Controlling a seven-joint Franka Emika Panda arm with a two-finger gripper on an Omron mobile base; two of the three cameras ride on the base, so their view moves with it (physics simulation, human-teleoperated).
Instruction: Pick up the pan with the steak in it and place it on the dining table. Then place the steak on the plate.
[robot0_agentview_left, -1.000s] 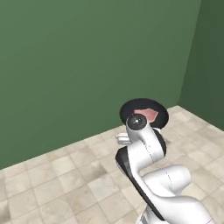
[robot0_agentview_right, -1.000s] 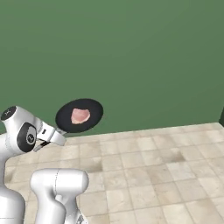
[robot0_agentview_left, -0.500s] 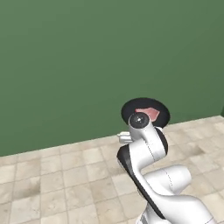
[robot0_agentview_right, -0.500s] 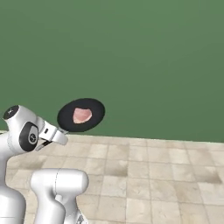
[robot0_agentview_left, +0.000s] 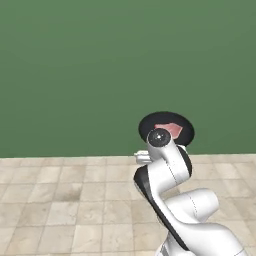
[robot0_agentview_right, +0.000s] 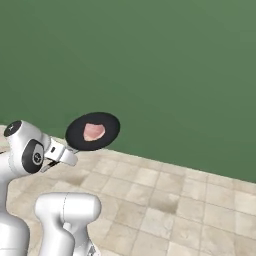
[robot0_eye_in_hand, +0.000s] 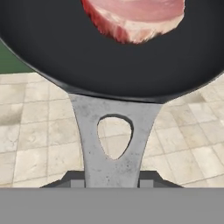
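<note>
The black pan (robot0_agentview_left: 148, 125) is held up in the air in front of the arm, level, with the pinkish-red steak (robot0_agentview_left: 169, 129) lying in it. In the right base view the pan (robot0_agentview_right: 75, 136) and steak (robot0_agentview_right: 93, 131) hang above the tiled floor, and my gripper (robot0_agentview_right: 70, 156) sits at the pan's near edge. The hand view shows the pan (robot0_eye_in_hand: 109, 65) close up with the steak (robot0_eye_in_hand: 135, 17) at the top. My gripper (robot0_eye_in_hand: 111, 177) is shut on the grey handle (robot0_eye_in_hand: 87, 127). The dining table and the plate are out of view.
A plain green wall (robot0_agentview_left: 100, 65) stands ahead. Beige tiled floor (robot0_agentview_left: 60, 200) spreads below the pan. In the right base view the wall's foot (robot0_agentview_right: 175, 167) runs slantwise down to the right.
The whole background has slid across both base views: the wall corner has left the picture, so the base has turned. The pan and steak keep their place in the gripper.
</note>
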